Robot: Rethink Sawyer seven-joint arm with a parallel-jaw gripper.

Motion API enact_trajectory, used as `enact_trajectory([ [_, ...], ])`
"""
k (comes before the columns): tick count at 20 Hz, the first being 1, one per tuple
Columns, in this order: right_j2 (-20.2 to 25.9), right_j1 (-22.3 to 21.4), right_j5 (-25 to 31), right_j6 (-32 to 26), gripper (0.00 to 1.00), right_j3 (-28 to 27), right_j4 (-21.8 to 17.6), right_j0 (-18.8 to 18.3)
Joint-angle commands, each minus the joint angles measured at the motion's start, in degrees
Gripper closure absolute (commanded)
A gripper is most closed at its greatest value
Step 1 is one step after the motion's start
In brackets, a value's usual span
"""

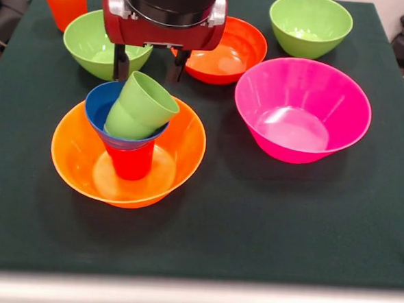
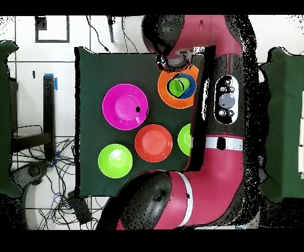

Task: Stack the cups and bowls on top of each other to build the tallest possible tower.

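The tower stands in the large orange bowl [image 1: 78, 158] at the front left: a red cup [image 1: 131, 162] upright, the small blue bowl [image 1: 102, 104] on it, and light green cups [image 1: 141, 106] nested and lying tilted in the blue bowl. My gripper [image 1: 150, 69] hangs open just above and behind the green cups, with one dark finger [image 1: 121, 63] on each side of their upper end. I cannot tell whether the fingers touch them. From overhead the orange bowl [image 2: 165, 89] shows the green cups [image 2: 176, 87] at its middle.
A large pink bowl [image 1: 300, 109] sits to the right. Behind are a light green bowl [image 1: 92, 45], a red-orange bowl [image 1: 228, 53], another light green bowl [image 1: 310, 24] and an orange cup [image 1: 65, 2] at the far left corner.
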Motion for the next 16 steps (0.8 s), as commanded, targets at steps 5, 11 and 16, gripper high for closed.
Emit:
enact_trajectory([
  [5,-3.1,2.5,-5.6,5.2,0.0,6.6,1.1,1.3],
  [11,-3.6,3.5,-5.6,3.3,0.0,4.7,1.4,1.5],
  [16,-4.3,3.5,-6.1,2.6,0.0,5.0,1.6,1.5],
])
